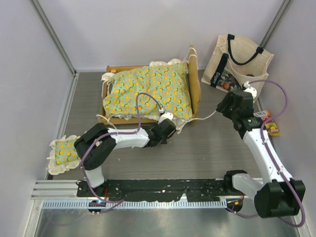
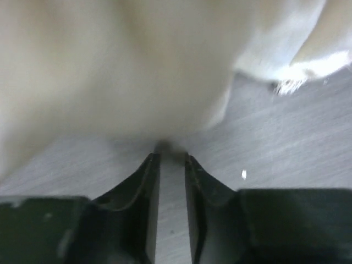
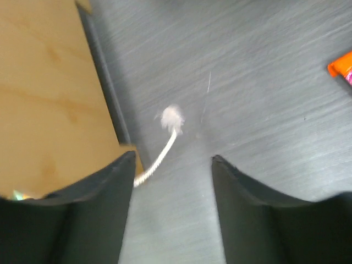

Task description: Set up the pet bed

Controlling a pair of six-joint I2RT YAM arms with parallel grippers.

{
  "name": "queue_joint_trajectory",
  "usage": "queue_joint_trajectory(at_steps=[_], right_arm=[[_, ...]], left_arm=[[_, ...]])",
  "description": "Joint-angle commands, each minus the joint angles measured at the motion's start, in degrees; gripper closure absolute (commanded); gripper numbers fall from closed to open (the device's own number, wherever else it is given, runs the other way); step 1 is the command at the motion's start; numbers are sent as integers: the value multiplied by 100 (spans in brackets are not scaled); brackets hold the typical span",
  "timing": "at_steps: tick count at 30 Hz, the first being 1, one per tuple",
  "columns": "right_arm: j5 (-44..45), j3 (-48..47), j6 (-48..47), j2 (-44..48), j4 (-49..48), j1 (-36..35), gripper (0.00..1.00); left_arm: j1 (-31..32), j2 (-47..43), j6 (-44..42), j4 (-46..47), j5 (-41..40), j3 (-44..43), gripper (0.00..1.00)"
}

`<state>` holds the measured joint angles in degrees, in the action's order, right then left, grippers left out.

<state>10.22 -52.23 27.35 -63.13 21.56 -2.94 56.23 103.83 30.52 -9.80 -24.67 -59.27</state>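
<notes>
Left hand [image 2: 171, 158], narrowly parted, seems at the mattress ruffle [image 2: 137, 82]; right hand [image 3: 172, 157], spread, flanks the frame [image 3: 49, 93] edge.

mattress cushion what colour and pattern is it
The mattress cushion is green with orange print; top external view shows it best.

Cushion ruffle [image 2: 137, 71] blurred; orange packet [image 3: 342, 67] cut by edge.

A grey wood-grain table [image 1: 212, 153] is boxed in by plain pale walls [image 1: 138, 29] behind it and on both sides; metal posts [image 1: 53, 37] rise from its far corners, light even
</notes>
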Motion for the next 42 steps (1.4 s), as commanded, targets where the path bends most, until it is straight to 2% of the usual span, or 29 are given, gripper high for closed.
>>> queue_joint_trajectory(at_steps=[1,2,5,8,13,17,19,20,21,22,23,25,26,28,29,33,37,40,42], right_arm=[[-828,441,130,898,251,-259,25],[-907,433,147,1126,269,-321,24],[-1250,74,95,1067,419,-523,21],[-1049,-401,60,777,463,-1005,20],[538,-1060,-2,-136,445,-2103,19],[1218,-1211,-89,-840,165,-2211,19],[1377,-1263,-299,-1199,-169,-2211,19],[1412,-1325,-414,-1314,-205,-2202,20],[1395,-1377,-537,-1429,-309,-2202,26],[1256,-1439,-721,-1569,-380,-2211,37],[1133,-1474,-1149,-1623,-433,-2211,51],[1026,-1457,-1564,-1649,-652,-2202,61],[974,-1466,-1984,-1615,-705,-2202,77],[702,-1457,-2338,-1536,-881,-2176,94],[579,-1466,-2453,-1457,-917,-2141,99],[-615,-1624,-3147,-1290,-742,-1685,99],[-2212,-1361,-4008,-974,-767,-869,99],[-2935,-1185,-4728,-718,-873,-542,99],[-3576,-1376,-5115,-709,-489,-191,99]], left_arm=[[20,-1028,-11,486,471,520,66],[46,-1188,6,558,498,739,57],[81,-1907,15,541,568,1003,44],[108,-2558,24,339,586,1127,33],[108,-3351,33,-546,191,961,22],[99,-3940,59,-1154,-213,803,10],[99,-4265,42,-1357,-275,776,7],[99,-4370,50,-1419,-319,767,5],[90,-4563,24,-1558,-415,767,3],[81,-4634,-20,-1621,-468,759,2],[81,-4722,-64,-1700,-504,750,0],[55,-4915,-125,-2016,-662,645,0],[46,-4986,-143,-2147,-732,601,0],[20,-5205,-187,-2403,-960,557,0],[11,-5293,-196,-2473,-1039,539,0],[-15,-5750,-301,-2684,-1260,539,0],[-42,-6058,-407,-2965,-1427,408,0],[-50,-6234,-486,-3168,-1480,337,0],[-50,-6322,-521,-3229,-1497,328,0]])
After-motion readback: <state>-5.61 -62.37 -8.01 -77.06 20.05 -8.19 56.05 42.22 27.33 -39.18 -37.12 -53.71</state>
